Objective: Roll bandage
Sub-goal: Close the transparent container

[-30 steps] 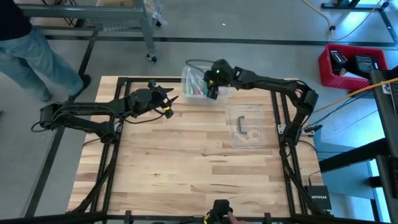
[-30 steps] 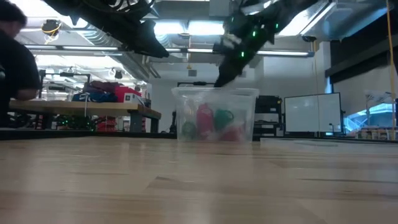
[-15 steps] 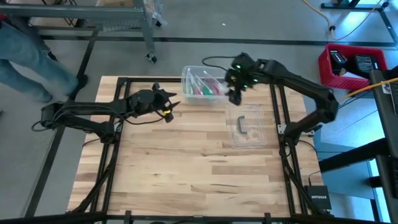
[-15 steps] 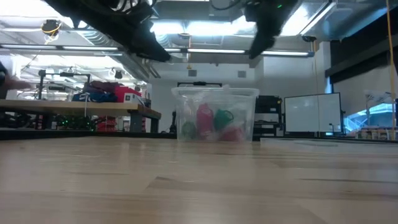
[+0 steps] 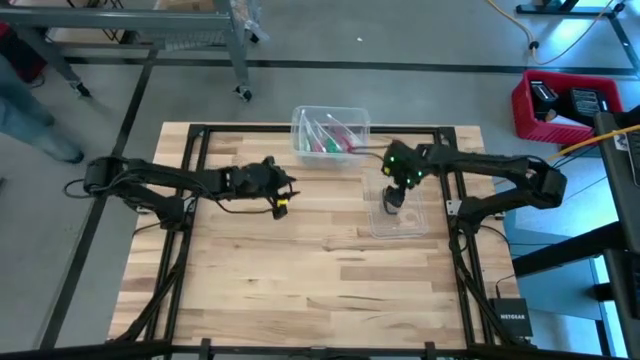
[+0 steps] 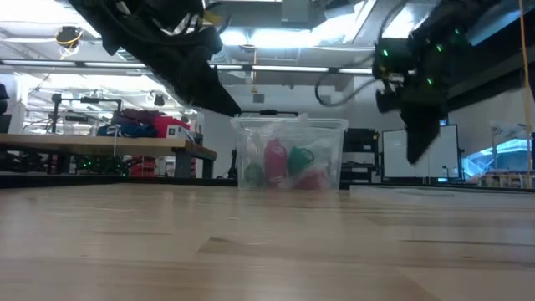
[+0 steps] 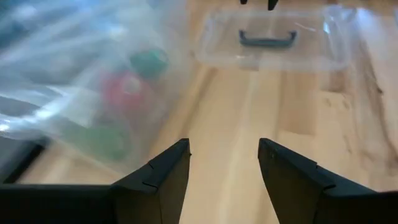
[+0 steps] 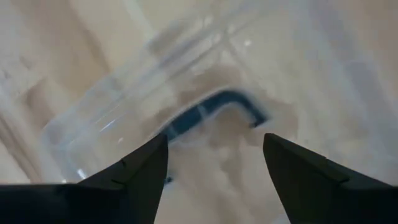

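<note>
Bandage [image 6: 298,160] is a small green wad inside the clear tub [image 5: 358,118] at the table's far edge, packed next to pink-red items; too bunched to read a long axis. Tub is open on top. Its lid [image 5: 410,222], dark handle up, lies flat on the wood well to the tub's near-right. Right gripper [image 5: 394,198] hangs directly over that lid, fingers spread, gripping nothing, so it points away from the bandage. Left gripper [image 5: 284,193] hovers near-left of the tub, jaws wide, empty, facing tub and lid. My read: both arms about equally far; left is better aimed.
</note>
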You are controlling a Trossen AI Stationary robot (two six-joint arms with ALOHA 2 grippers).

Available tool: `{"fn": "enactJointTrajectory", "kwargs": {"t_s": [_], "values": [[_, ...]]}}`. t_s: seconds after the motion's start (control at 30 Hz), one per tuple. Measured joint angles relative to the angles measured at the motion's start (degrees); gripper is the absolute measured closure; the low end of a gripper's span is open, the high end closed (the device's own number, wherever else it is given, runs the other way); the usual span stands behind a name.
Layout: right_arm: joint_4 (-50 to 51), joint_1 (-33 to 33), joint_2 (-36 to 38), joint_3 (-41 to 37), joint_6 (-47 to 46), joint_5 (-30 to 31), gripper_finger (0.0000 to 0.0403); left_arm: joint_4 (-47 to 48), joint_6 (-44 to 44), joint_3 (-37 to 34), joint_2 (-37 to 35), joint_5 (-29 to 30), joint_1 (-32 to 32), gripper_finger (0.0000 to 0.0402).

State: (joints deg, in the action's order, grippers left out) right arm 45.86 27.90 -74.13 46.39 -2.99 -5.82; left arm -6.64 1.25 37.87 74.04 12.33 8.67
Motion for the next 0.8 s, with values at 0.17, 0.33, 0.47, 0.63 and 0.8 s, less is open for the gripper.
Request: {"fn": "enactJointTrajectory", "kwargs": {"t_s": [0.17,0.33,0.47,0.63,0.8], "values": [[-5.9,-4.5,-0.5,-5.4,-2.3,-2.6,0.0136,-0.8,-4.0,0.0,3.8,0.2,-3.7,0.0219],[-12.2,-9.9,-1.0,-5.0,-5.7,1.5,0.0136,-3.8,-7.9,0.0,6.3,0.5,-6.8,0.0219],[-12.9,-11.6,-3.2,-5.0,-7.7,4.7,0.0136,-3.2,-10.3,0.0,7.2,1.3,-9.0,0.0219],[-17.0,-14.6,-7.6,-6.1,-9.1,2.9,0.0136,-3.0,-8.4,0.0,7.2,1.4,-11.8,0.0219],[-23.0,-19.5,-11.7,-6.2,-9.4,2.3,0.0136,-3.2,-4.1,0.0,7.5,1.4,-14.9,0.0219]]}}
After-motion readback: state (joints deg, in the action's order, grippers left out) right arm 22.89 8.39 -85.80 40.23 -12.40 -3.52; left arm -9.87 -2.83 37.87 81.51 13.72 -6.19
